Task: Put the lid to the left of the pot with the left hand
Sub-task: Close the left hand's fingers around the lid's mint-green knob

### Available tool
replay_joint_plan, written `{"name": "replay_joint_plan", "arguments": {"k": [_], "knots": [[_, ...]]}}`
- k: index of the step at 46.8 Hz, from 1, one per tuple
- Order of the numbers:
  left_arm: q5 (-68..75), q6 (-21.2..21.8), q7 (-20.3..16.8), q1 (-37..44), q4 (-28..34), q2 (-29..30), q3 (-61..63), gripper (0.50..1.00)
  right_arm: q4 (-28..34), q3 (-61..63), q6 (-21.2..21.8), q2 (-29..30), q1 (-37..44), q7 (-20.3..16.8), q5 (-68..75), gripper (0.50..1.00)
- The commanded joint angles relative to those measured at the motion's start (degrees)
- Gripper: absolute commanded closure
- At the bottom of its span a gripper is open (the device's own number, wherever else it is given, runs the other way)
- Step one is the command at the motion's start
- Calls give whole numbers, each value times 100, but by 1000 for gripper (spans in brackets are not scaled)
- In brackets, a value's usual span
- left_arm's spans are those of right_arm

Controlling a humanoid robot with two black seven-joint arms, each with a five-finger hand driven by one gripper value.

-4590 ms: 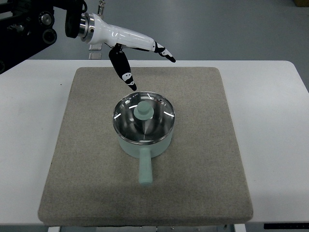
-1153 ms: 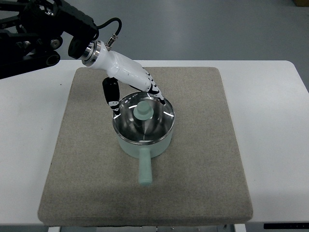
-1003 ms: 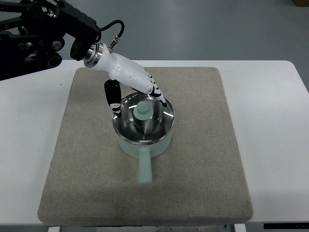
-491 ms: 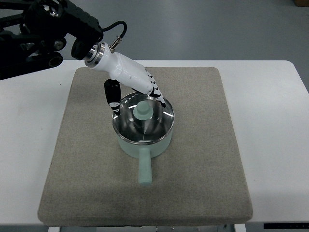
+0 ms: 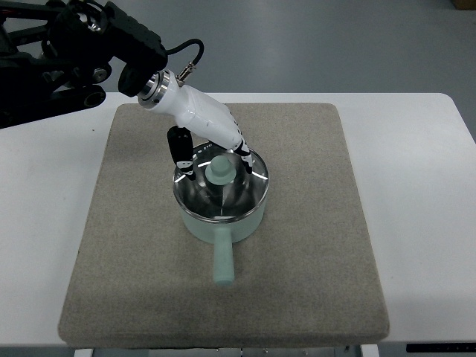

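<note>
The pot [image 5: 221,201] stands near the centre of a grey mat [image 5: 312,245] that covers most of a white table [image 5: 424,216]. The pot body is pale mint green. A handle [image 5: 223,256] of the same colour projects toward the near edge of the mat.

The lid [image 5: 221,190] sits on the pot and closes its mouth. It is round and of clear glass with a bright metal rim. The steel interior of the pot shows through it, with streaks of reflected light. A mint-green knob [image 5: 221,169] stands upright on the lid, slightly behind the lid's centre.

The left hand [image 5: 212,149] enters from the upper left on a black arm [image 5: 67,52] with a white wrist shell. It is positioned over the far part of the lid. The thumb [image 5: 181,155] points down at the left of the knob. The fingers [image 5: 242,152] reach down at the right of the knob. The knob lies between thumb and fingers. The digits are parted and nothing is gripped; contact with the lid or knob cannot be confirmed.
</note>
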Motion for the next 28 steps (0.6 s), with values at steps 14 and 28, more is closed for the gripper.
{"name": "replay_joint_plan", "arguments": {"k": [14, 28], "knots": [[-38, 50, 0, -16, 221, -35, -70, 681, 0, -7, 0, 0, -1, 0, -1, 576], [-64, 6, 0, 10, 168, -35, -61, 662, 0, 2, 0, 0, 8, 0, -1, 576]]}}
